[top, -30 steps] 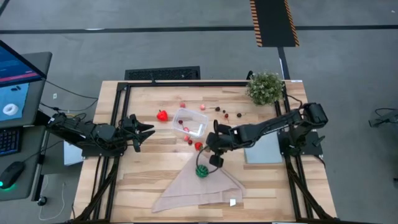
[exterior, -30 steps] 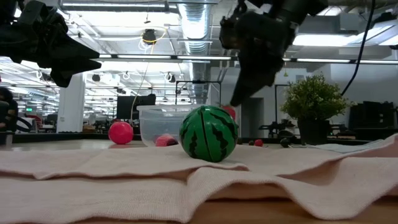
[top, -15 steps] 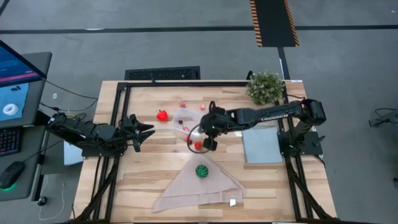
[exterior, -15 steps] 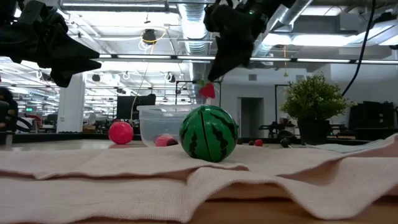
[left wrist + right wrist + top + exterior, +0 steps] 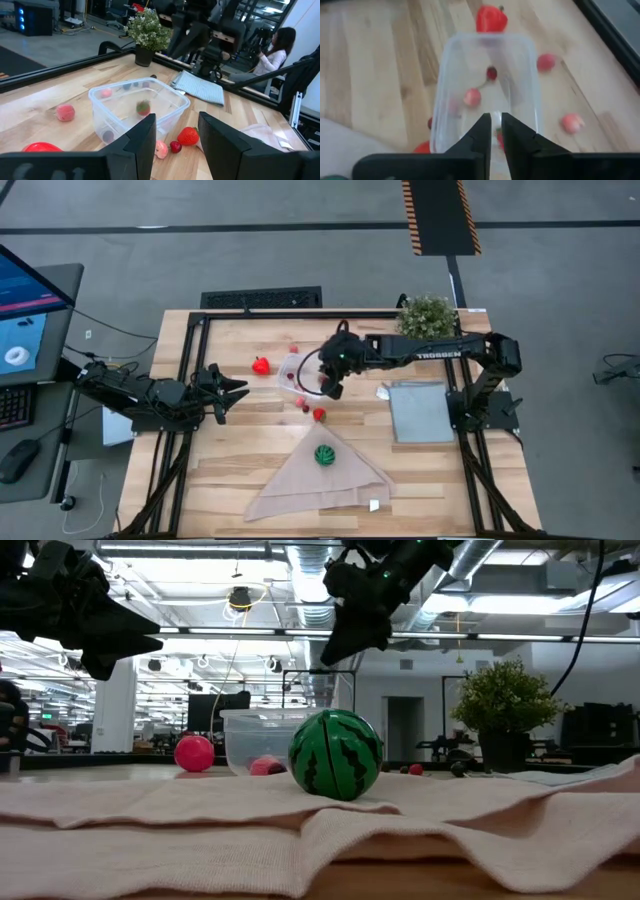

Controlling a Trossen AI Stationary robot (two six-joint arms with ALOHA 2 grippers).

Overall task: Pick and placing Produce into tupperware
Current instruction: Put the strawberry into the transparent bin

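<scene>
The clear tub [image 5: 305, 375] stands on the wooden table with a few berries inside [image 5: 471, 97]. My right gripper [image 5: 330, 385] hovers above its near end, pointing down, open by a narrow gap and holding nothing [image 5: 338, 655]. A small red piece with a green top [image 5: 143, 107] shows blurred inside the tub. The green striped ball [image 5: 324, 454] rests on the beige cloth [image 5: 320, 480]. A red pepper-like piece [image 5: 261, 365] lies left of the tub. A strawberry [image 5: 319, 414] and small berries lie near it. My left gripper [image 5: 225, 390] waits open at the table's left.
A potted plant [image 5: 427, 320] stands at the far right corner and a flat grey panel [image 5: 420, 410] lies at the right. More berries are scattered on the table beyond the tub [image 5: 360, 362]. A black frame rims the table [image 5: 300, 314].
My right gripper has risen from beside the green ball and moved toward the far edge, over the tub, carrying a small red piece at its fingertips. That piece has since left the fingers and now shows inside the tub. The ball and cloth have stayed put.
</scene>
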